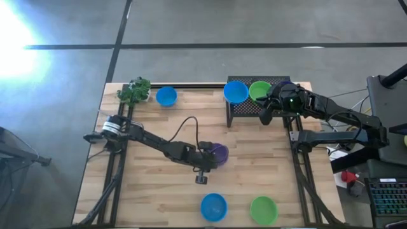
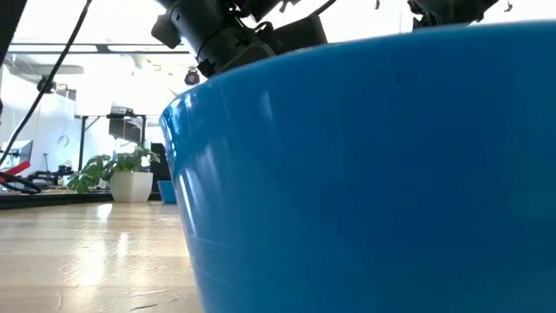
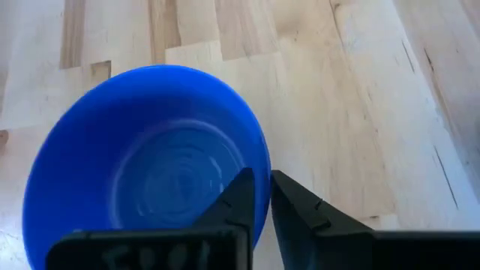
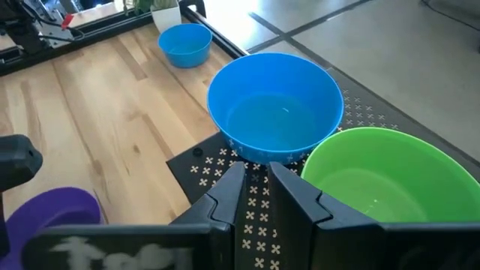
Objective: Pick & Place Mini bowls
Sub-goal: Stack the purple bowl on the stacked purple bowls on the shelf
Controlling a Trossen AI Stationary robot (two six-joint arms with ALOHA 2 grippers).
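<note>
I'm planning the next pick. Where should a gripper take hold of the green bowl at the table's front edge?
Probably the green bowl's wall, from straight above, one finger inside and one outside, on the side away from the neighbouring blue bowl: it sits upright, mouth open. The left gripper pinches the purple bowl likewise.

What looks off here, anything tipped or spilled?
Nothing tipped or spilled. Only oddity: the front blue bowl sits right before the low camera, filling its view. Left gripper pinches the rim of the purple bowl; right gripper hovers over the black rack.
</note>
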